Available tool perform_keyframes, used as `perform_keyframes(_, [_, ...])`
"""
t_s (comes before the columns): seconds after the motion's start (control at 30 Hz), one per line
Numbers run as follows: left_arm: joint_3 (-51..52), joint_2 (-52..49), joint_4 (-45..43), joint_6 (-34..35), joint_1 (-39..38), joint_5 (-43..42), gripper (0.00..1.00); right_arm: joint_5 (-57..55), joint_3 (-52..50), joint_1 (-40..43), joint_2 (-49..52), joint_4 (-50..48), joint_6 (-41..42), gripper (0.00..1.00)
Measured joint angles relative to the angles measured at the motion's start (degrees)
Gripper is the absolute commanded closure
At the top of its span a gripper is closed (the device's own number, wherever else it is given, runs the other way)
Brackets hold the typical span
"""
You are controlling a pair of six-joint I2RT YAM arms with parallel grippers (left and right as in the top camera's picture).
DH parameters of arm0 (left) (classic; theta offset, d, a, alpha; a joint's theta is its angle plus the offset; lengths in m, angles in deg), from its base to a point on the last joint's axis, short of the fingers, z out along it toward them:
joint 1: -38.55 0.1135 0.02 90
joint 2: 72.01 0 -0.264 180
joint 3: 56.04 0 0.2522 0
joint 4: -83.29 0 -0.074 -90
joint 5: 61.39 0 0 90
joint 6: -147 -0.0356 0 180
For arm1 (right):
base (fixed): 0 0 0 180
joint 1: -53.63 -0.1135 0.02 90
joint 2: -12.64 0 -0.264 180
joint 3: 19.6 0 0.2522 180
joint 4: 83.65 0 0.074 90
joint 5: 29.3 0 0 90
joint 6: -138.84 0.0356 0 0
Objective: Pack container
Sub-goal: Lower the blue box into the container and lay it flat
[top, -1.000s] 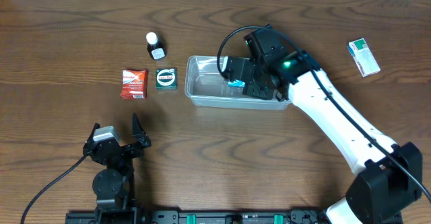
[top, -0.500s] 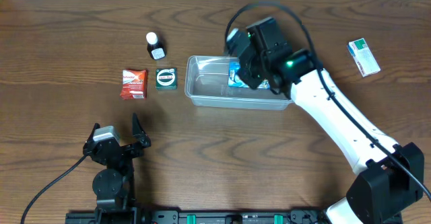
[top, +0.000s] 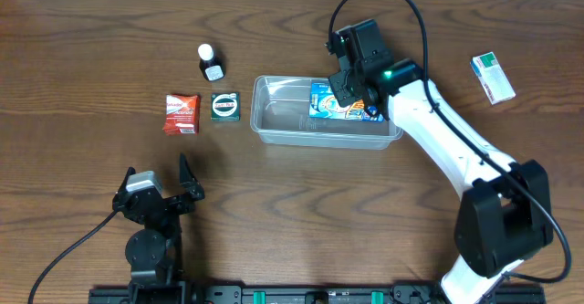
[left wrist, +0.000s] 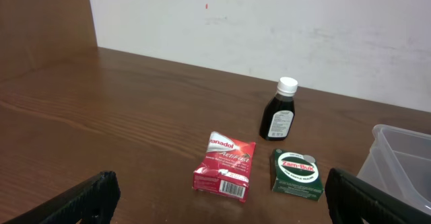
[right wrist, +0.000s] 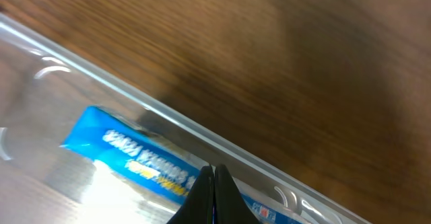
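The container (top: 278, 138) sits mid-counter, with a blue packet (top: 321, 101) in its right end. My left gripper (top: 157, 174), near left, gapes wide and empty. My right gripper (right wrist: 213, 194), pinched closed on nothing, hovers by the far rim; a careless swing away could clip it and shove the tub.

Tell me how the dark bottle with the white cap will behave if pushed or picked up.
The bottle stands upright, taller than wide, so a push near its white cap would likely tip it. It looks rigid, so it should keep its shape under a grip. Its glossy sides may slip.
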Motion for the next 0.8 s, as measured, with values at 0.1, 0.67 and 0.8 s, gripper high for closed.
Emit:
perform_keyframes(0.1, [0.02,0.0,0.0,0.0,0.0,0.0,0.02,-0.09,-0.02,0.59,0.33,-0.2,0.83,0.99])
perform_keyframes(0.67, [0.0,0.0,0.0,0.0,0.0,0.0,0.02,-0.11,-0.02,2.89,0.33,1.22,1.31,0.99])
perform_keyframes(0.8, [0.0,0.0,0.0,0.0,0.0,0.0,0.02,-0.11,-0.02,2.89,0.33,1.6,1.29,0.99])
